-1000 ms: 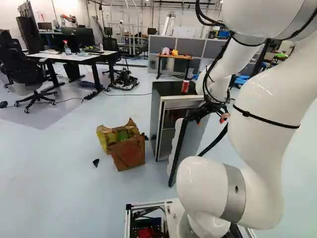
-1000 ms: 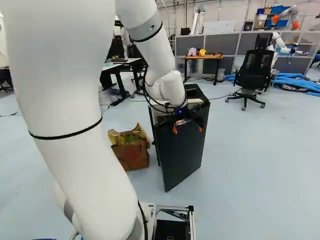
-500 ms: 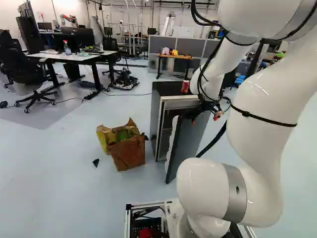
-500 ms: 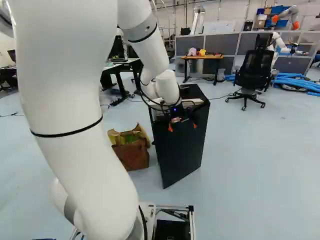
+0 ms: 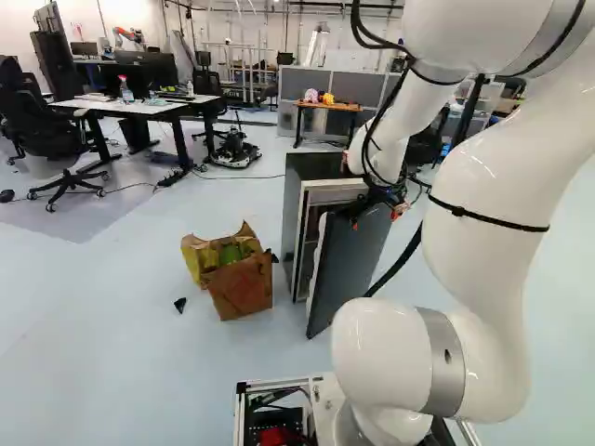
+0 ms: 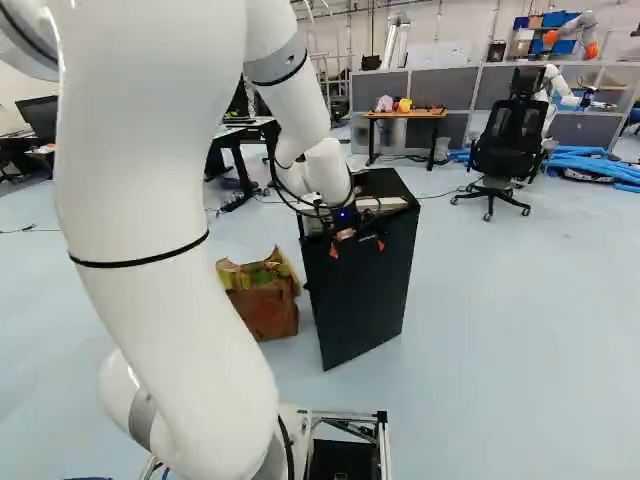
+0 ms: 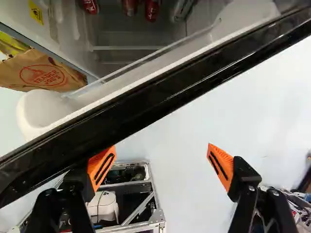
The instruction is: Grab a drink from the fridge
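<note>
At the fridge's front, the black two-finger gripper [image 6: 357,248] w/ orange pads [image 7: 221,165] is by the top of the dark, flat-faced door [image 6: 362,310]. Door stands ajar on the boxy black fridge [image 5: 293,209] w/ pale front frame. Wrist view: gripper [image 7: 161,154] is unclenched, fingers spread wide, pale floor [image 7: 180,136] showing betw. them. Door's glossy black edge runs slantwise just ahead & past one finger; can't tell if they touch.

Drinks are inside the fridge: wrist view shows three red cans [image 7: 151,9] past the door's inner side, approx. in a row, plus a silvery cylinder [image 7: 182,9] next to them, poss. a can, too cut off to tell. Whitish molded door liner w/ clear rail [image 7: 146,57] lies betw. cans & door edge.

White jointed arm [image 5: 488,204] reaches over from the base, its wrist near fridge top. Metal base frame [image 7: 158,218] also shows below the gripper.

On the floor next to the fridge: brown paper bag [image 5: 242,288] w/ a yellow bag [image 5: 193,260] beside/behind it. Farther back, L base view: white-top desk [image 5: 130,109]. R base view: wood-top table [image 6: 410,115], black mesh swivel chair [image 6: 508,145], blue hoses [image 6: 590,163] & another robot [image 6: 565,85], white.
</note>
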You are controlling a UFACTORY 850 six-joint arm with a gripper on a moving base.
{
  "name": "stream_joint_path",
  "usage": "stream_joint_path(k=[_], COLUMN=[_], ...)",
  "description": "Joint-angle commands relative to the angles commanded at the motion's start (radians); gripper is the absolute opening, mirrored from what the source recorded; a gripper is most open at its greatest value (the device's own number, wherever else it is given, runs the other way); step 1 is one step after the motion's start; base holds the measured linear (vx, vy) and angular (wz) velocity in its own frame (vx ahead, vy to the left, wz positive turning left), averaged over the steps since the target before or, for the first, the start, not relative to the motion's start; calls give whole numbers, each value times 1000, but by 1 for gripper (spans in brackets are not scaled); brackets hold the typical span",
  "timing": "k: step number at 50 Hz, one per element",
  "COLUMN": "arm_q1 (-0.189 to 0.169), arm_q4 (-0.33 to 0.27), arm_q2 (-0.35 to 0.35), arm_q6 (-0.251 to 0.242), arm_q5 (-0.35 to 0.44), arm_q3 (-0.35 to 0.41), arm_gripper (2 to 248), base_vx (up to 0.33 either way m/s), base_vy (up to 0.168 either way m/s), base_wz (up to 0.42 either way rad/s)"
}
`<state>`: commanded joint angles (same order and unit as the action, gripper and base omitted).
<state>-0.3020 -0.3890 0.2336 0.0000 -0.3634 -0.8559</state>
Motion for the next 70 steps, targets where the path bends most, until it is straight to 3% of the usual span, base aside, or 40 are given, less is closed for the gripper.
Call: stream_joint_path(k=[27, 70], arm_q1=[46, 102], arm_q4=[22, 132], arm_q2=[48, 124], arm_q6=[0, 0], arm_q5=[0, 0], arm_q3=[-60, -158], arm_gripper=[247, 247], base_vx=[0, 0], base_vy=[0, 0], base_wz=[0, 0])
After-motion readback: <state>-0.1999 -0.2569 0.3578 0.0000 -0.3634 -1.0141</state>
